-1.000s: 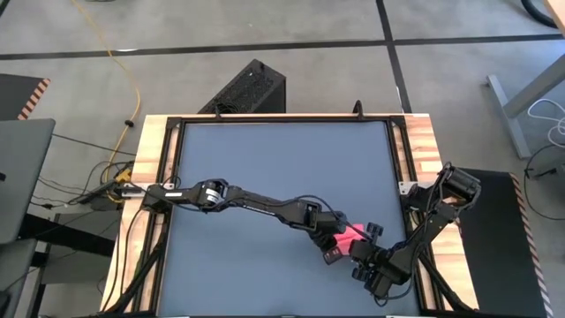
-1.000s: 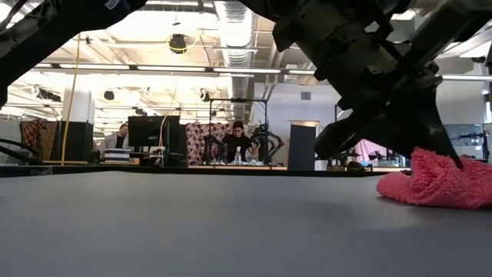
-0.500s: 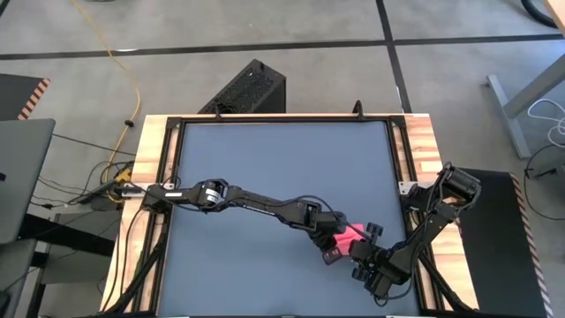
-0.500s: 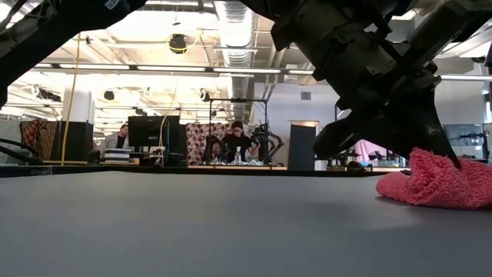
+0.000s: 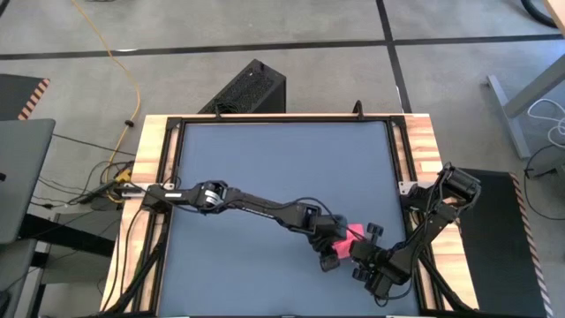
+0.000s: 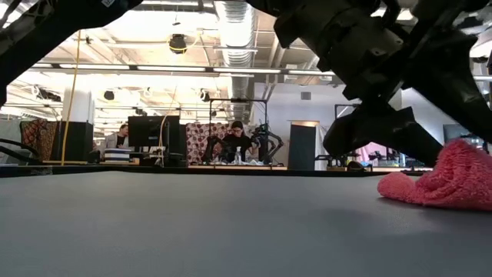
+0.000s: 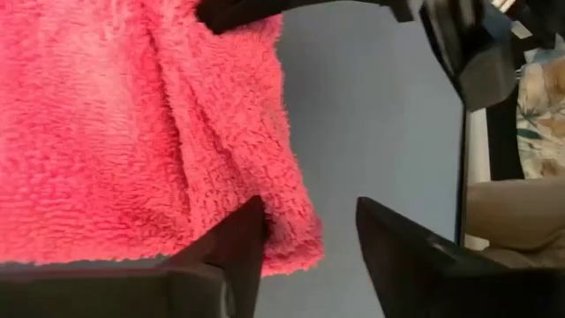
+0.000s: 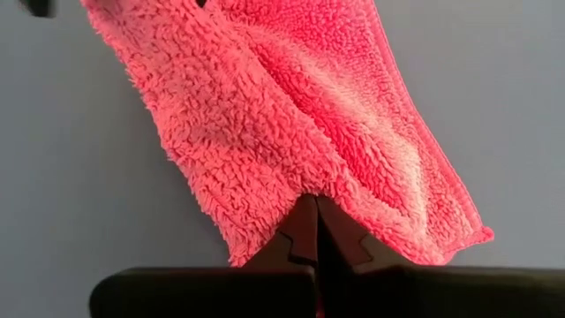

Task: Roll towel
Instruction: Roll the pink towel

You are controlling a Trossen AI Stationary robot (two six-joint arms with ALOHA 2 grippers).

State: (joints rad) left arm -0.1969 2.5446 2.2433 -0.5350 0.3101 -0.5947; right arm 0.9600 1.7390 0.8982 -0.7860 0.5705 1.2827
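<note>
The pink towel (image 5: pixel 353 234) lies bunched in folds on the dark grey table (image 5: pixel 265 168), near its right front corner. It fills much of both wrist views, as the towel (image 7: pixel 132 124) and the towel (image 8: pixel 291 115). My left gripper (image 7: pixel 305 225) reaches across from the left and stands open, with the towel's lower edge partly between its fingers. My right gripper (image 8: pixel 318 238) comes in from the table's right near side and is shut on the towel. In the low view the towel (image 6: pixel 450 181) rests on the tabletop under both dark arms. My left gripper has one open finger (image 7: pixel 243 243) right beside the towel's edge (image 7: pixel 282 221); I cannot tell whether it touches. My right gripper pinches the towel's near edge (image 8: pixel 309 190) between its two shut fingers, coming slanting down from the near right. The towel lies slack on the table, spreading away from the fingers.
The table's wooden right rim (image 5: pixel 425 168) is close to the towel. Open tabletop stretches to the left and far side (image 5: pixel 282 159). A black box (image 5: pixel 252 88) stands on the floor beyond the far edge. People sit at desks far behind (image 6: pixel 234 142).
My left gripper has opened and let go of the towel. In the low view its finger no longer lies over the towel, and the towel's top now bulges up farther to the right.
</note>
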